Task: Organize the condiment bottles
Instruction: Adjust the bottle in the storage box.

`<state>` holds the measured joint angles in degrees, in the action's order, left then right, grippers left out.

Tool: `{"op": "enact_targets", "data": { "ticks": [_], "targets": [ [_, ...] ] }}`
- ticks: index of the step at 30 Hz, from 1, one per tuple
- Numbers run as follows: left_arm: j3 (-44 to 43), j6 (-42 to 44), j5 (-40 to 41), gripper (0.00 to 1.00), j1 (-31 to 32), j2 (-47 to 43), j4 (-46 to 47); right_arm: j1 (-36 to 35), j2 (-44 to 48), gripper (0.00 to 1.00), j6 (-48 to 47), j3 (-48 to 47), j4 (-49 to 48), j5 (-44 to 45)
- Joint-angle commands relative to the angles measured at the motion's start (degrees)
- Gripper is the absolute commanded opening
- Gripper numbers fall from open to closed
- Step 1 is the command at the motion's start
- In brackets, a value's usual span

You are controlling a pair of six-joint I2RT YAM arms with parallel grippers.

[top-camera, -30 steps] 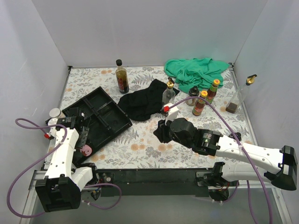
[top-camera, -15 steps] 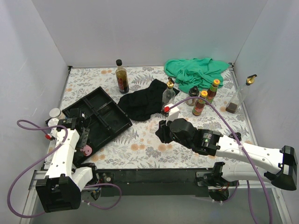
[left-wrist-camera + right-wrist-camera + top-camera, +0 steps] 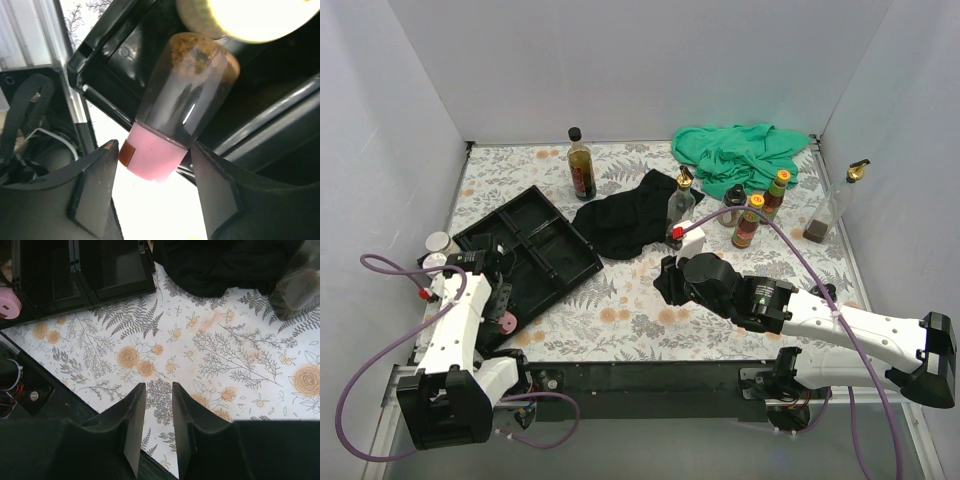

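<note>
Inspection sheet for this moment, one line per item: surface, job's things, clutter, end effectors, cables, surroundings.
Surface: floral-print table cover.
Job's things: dark black-capped bottle upright at the back; gold-spouted bottle beside the black cloth; second gold-spouted bottle at the right wall; red sauces near the green cloth; pink-lidded shaker lying at the tray's near edge; grey-lidded shaker left of the tray.
Clutter: black cloth, green cloth, both crumpled; black tray.
End effectors: left end effector flanks the pink lid, contact unclear; right end effector narrowly parted, empty.
Cables: purple cable arches over the right arm.
Surroundings: plain enclosure walls.
</note>
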<state>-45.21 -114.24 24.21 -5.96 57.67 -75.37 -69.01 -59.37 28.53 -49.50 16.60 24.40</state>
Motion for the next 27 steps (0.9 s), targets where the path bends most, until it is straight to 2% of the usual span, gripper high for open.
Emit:
{"op": "enact_targets", "data": {
  "ticks": [1, 5, 9, 19, 25, 27],
  "targets": [
    [-3.1, -9.7, 2.4, 0.64, -0.2, 1.8, -4.3, 0.1, 0.4, 0.37, -0.1, -2.4, -0.7, 2.3],
    [-4.3, -9.7, 4.8, 0.64, -0.2, 2.9, -4.3, 0.1, 0.7, 0.37, 0.0, -2.4, -0.4, 2.4],
    [-2.2, -9.7, 3.0, 0.76, -0.3, 4.3, -3.4, 0.1, 1.3, 0.37, 0.0, -2.5, 0.0, 2.8],
    [1.3, -9.3, -0.1, 0.77, -0.2, 4.6, -0.1, 0.0, 2.2, 0.37, -0.4, -2.4, 0.2, 4.2],
    [-0.9, -9.2, 0.2, 0.63, -0.3, 4.6, -1.1, 0.1, 2.0, 0.37, -0.8, -2.6, 0.2, 4.5],
    [-2.1, -9.2, 0.4, 0.52, -0.2, 4.3, -1.5, 0.1, 2.2, 0.37, -0.6, -2.4, 0.3, 4.5]
  ]
}}
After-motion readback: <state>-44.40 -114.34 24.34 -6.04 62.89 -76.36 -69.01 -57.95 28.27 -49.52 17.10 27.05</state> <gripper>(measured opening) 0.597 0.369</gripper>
